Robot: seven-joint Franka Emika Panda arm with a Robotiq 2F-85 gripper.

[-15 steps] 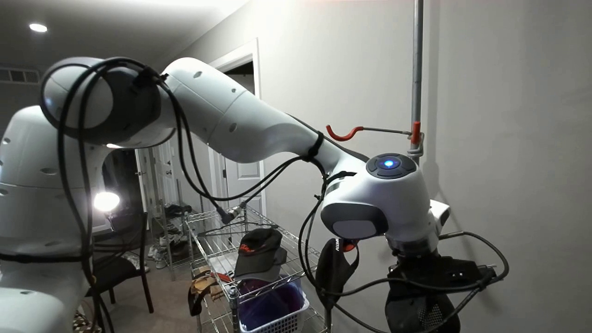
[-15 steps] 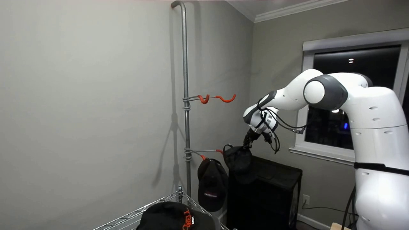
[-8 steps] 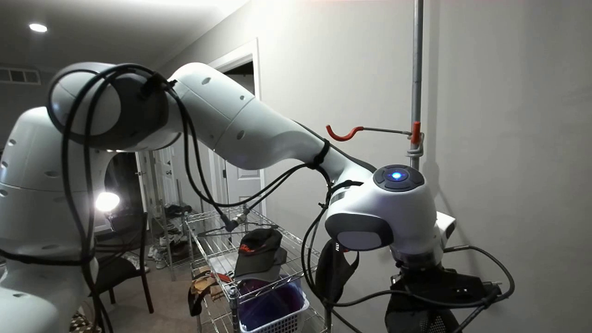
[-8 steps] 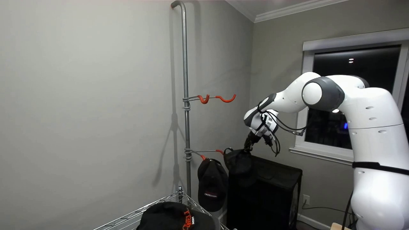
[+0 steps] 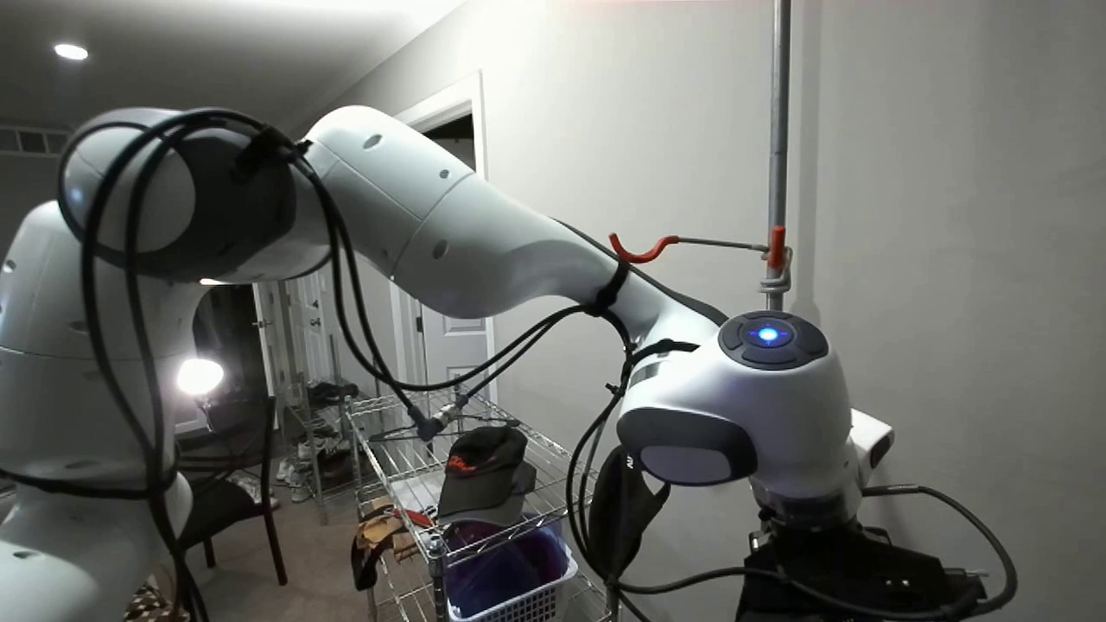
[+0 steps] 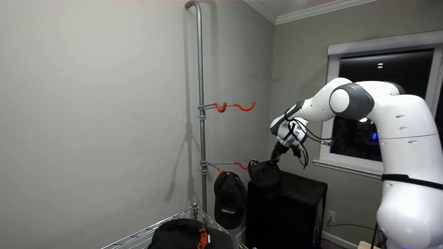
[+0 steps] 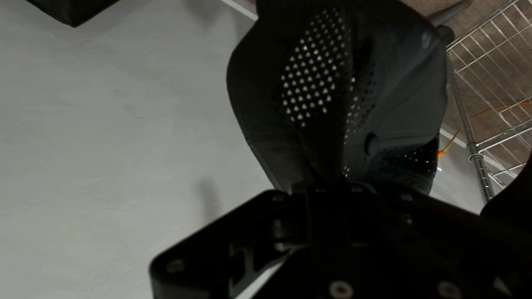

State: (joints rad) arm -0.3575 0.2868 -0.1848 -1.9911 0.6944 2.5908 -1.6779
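At top centre in the wrist view, the cap (image 7: 334, 95) is matt, perforated cloth; at right, the rack (image 7: 482, 174) is smooth, shiny metal wire.

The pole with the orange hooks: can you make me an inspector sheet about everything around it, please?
Surface: wire rack; a black cap with orange letters sits on it.
Things being handled: black mesh cap; its strap overlaps an orange hook in an exterior view, but I can't tell if it is hooked on.
Clutter: white basket below the rack's top shelf; hanging cap on a neighbouring hook.
Gripper: the gripper is shut on the black mesh cap.
Cables: black cables loop along the robot arm.
Surroundings: metal pole, gray wall, dark window, black box-like thing.
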